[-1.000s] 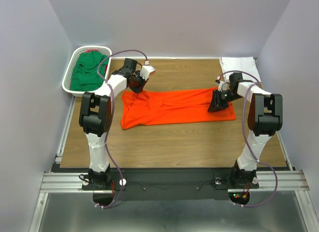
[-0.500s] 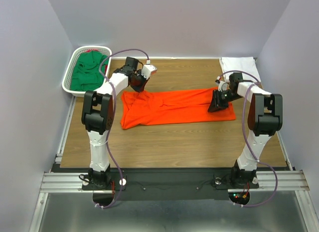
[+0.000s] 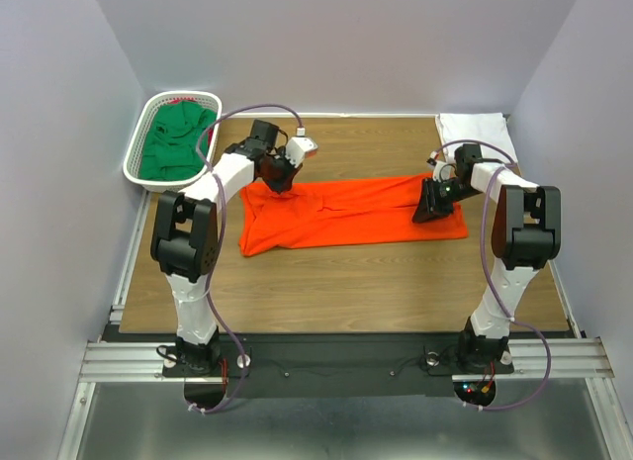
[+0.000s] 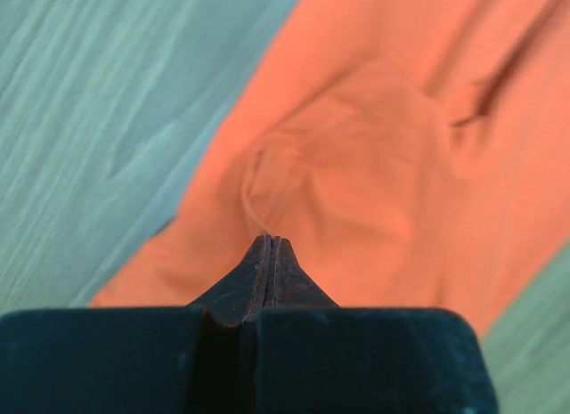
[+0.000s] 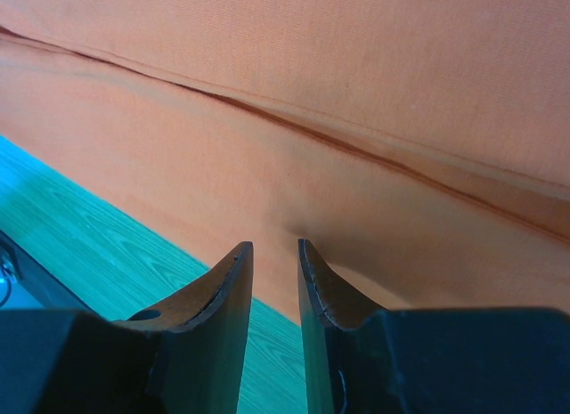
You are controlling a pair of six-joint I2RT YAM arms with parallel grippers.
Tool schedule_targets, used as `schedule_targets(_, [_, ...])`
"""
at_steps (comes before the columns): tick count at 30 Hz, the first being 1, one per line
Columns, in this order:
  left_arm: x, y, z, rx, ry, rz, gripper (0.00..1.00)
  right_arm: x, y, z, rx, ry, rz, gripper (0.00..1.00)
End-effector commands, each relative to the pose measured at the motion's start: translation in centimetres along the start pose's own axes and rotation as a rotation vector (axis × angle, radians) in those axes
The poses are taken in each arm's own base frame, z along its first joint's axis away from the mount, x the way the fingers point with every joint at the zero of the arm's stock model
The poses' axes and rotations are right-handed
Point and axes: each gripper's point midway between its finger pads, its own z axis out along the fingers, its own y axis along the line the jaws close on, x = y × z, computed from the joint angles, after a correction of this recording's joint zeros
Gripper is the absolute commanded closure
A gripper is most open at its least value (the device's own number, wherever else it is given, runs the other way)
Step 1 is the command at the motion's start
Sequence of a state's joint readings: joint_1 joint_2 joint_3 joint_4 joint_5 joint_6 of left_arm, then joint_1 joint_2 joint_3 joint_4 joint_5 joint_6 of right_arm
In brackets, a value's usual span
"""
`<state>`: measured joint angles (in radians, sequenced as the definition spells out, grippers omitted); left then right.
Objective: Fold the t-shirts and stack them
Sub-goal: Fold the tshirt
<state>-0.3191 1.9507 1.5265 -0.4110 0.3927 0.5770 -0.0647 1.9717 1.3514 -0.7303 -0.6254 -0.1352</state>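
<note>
The left gripper (image 4: 270, 247) had its jaws pressed together on a small peak of the orange-red t-shirt (image 4: 374, 165). The cloth tented up to the tips from a rounded pucker just ahead of them. Bare table (image 4: 98, 102) lay to one side of that pucker. At the shirt's opposite end, the right gripper (image 5: 272, 247) rested tips-down on the cloth with a narrow gap between its jaws. No cloth was caught in that gap.

To fold well, both ends should probably rise evenly, with a pinch deep enough not to slip and the edge laid over flat.

Farther out, a white t-shirt (image 3: 475, 129) lay beyond the right gripper. A green t-shirt (image 3: 173, 143) sat in a basket (image 3: 134, 165) beyond the left gripper.
</note>
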Motion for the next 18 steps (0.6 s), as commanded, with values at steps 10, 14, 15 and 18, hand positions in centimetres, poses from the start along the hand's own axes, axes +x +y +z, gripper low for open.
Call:
schedule_targets(10, [3.9,-6.0,1.4,0.159,0.118,0.052,0.70,-6.5,1.0,-3.4,0.023,-0.142,-0.104,0.66])
schedule_targets(14, [5.0,-6.2,1.7,0.177,0.159,0.015,0.67,-10.5,1.2,-4.8,0.047,-0.215,-0.154,0.65])
schedule_targets(15, [4.9,-6.4,1.4,0.184,0.143,-0.019,0.67,-10.9,0.6,-4.3,0.052,-0.210,-0.153,0.65])
schedule_targets(18, [3.1,-6.9,-0.3,0.186,0.045,-0.061,0.66,-11.8,-0.6,-3.5,0.081,-0.204,-0.158,0.65])
